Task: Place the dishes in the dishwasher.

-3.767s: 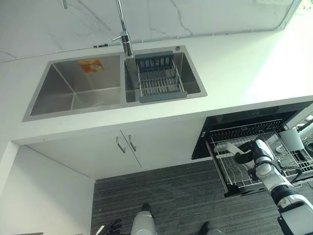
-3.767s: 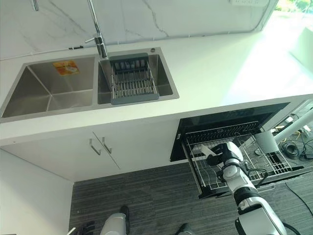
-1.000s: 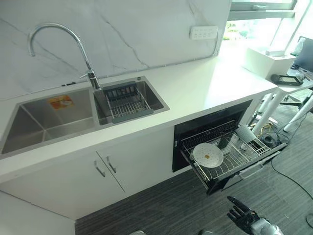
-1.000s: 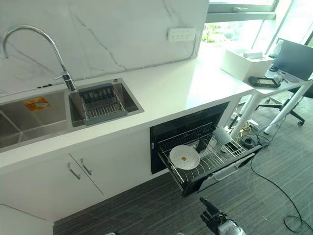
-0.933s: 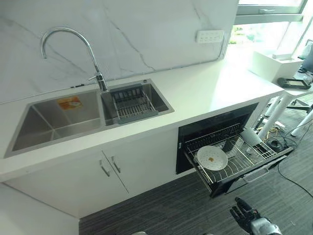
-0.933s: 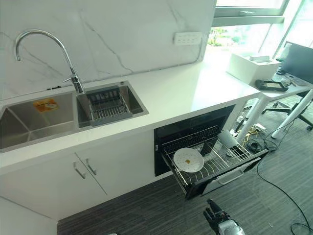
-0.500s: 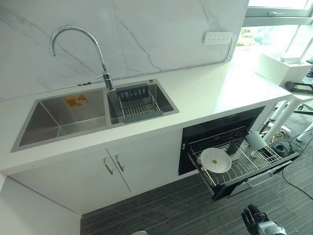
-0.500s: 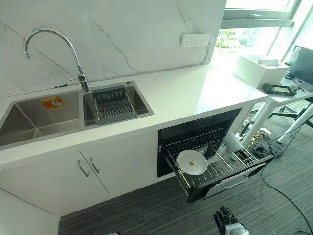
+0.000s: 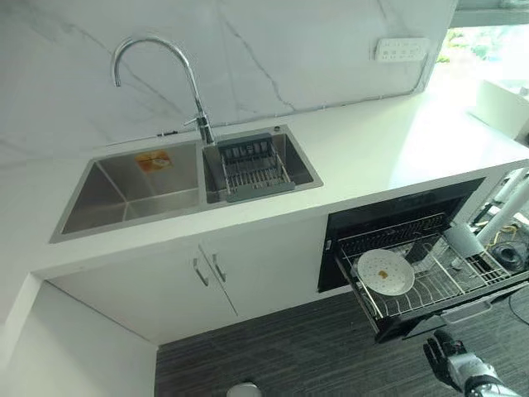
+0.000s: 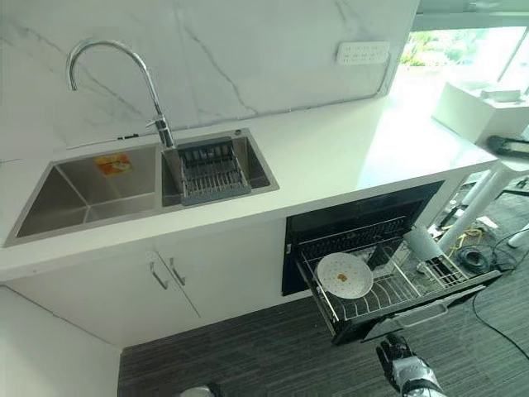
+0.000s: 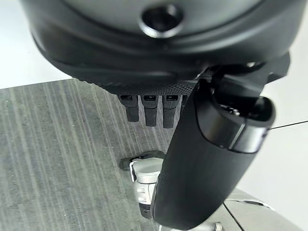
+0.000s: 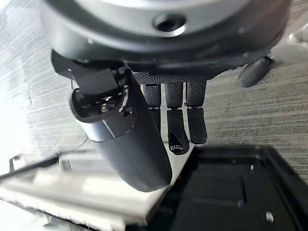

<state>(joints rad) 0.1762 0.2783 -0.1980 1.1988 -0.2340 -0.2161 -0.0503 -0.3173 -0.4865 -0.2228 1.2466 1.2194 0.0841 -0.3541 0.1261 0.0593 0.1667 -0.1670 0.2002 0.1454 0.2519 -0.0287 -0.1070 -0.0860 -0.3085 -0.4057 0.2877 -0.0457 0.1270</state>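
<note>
Right robot hand [image 12: 159, 110] relaxed, empty, cut off at frame edge; left robot hand [image 11: 202, 159] empty, out of head view; plate [image 9: 385, 272] in rack [image 9: 438, 285].

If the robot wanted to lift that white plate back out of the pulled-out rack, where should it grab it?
Probably by the rim nearest the floor side, coming from in front and above. The plate lies nearly flat on the rack, so only its thin edge offers a pinch. The right hand hangs low before the rack, holding nothing.

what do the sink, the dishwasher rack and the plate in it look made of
Double-basin sink: brushed stainless steel, judging by its dull grey sheen. Pulled-out dishwasher rack: thin metal wire, probably coated. Round white plate: glossy, likely ceramic, though plastic is possible.
</note>
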